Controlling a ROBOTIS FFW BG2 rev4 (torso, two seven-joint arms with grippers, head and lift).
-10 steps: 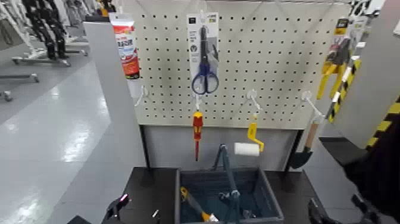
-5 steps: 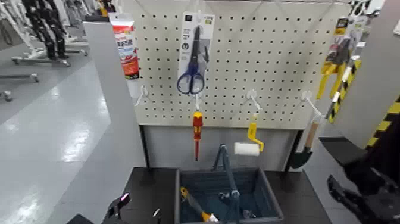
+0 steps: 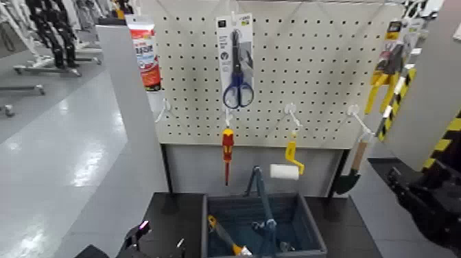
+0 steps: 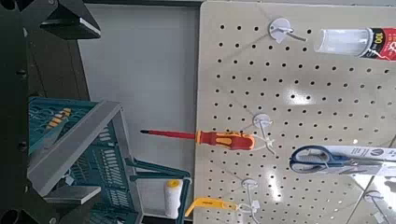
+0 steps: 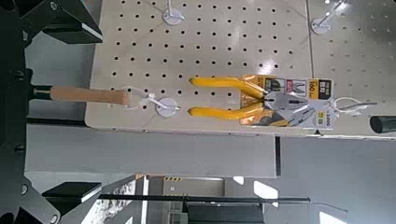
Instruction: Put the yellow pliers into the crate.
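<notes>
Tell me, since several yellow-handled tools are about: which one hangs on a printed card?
The yellow pliers at the pegboard's far right edge. The paint roller hangs bare from its hook, and the third tool lies in the crate.

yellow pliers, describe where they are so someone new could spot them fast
Find the pegboard, then its far right edge. The yellow pliers hang there on a printed card. Their two curved yellow handles set them apart from the single-handled paint roller hanging lower down.

The pliers (image 5: 250, 101), carded, are being held on a pegboard (image 5: 215, 47) hook. A wooden-handled tool (image 5: 89, 95) is being carried on the neighbouring hook (image 5: 166, 106).
</notes>
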